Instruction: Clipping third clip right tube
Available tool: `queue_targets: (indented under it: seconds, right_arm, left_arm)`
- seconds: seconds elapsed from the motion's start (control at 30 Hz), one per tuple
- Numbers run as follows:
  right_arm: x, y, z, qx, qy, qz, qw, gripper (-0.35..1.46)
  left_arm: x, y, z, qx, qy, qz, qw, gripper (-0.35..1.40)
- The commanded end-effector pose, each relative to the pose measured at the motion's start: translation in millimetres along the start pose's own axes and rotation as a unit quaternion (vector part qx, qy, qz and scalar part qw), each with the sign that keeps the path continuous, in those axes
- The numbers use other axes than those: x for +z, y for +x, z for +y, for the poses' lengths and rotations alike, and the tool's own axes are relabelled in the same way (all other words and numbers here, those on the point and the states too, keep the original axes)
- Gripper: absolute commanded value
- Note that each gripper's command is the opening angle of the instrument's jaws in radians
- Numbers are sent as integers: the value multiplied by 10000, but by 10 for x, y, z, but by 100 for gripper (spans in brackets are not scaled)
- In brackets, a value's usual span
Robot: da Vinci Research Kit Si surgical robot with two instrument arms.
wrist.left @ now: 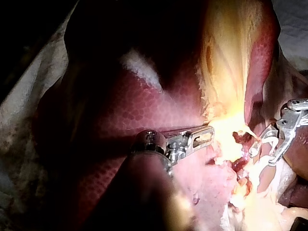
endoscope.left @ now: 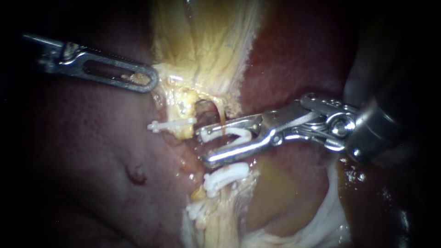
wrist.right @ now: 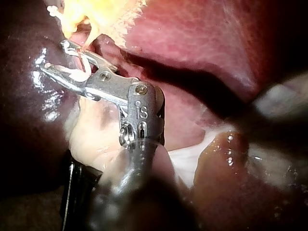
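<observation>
1 engraved mark [wrist.right: 142, 112] on the right instrument [wrist.right: 56, 56]

Landmark is the loaded clip [endoscope.left: 226, 134], held in the jaws of the right instrument [endoscope.left: 202, 147]. The thin tube [endoscope.left: 222, 120] drops into that clip from above and disappears behind the lower jaw, so no idea how deep it sits. Right of the clip, the instrument's shaft is a soft blur, cut off at the edge. Far left of the clip, the left instrument's shaft is lost in the dark. Below the clip, the lowest clip [endoscope.left: 197, 210] is half buried in yellow tissue. In the left wrist view, tissue beside the clip is washed out by glare. In the right wrist view, the clip's just a tiny white sliver.
</observation>
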Motion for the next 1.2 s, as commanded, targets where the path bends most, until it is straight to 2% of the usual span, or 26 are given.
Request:
queue_targets:
  seconds: [0.03, 0.4, 0.47, 0.67, 1.2]
  right_arm:
    - [0, 1, 0, -3, 5, -1, 10000, 5]
    - [-4, 0, 2, -3, -88, 22, 10000, -23]
    - [-6, -1, 2, 0, -97, -7, 10000, -35]
    - [-14, -6, 0, 57, -235, -402, 9989, -35]
    - [-13, -8, 1, 145, -190, -433, 9988, -35]
  left_arm:
    - [0, 0, 0, -1, -4, -1, 10000, -35]
    - [0, 0, 0, -2, -4, 0, 10000, -35]
    - [0, 0, 0, -2, -4, 0, 10000, -35]
    - [-1, 0, 0, -2, -3, 0, 10000, -35]
    - [0, -1, 0, -3, -5, -1, 10000, -35]
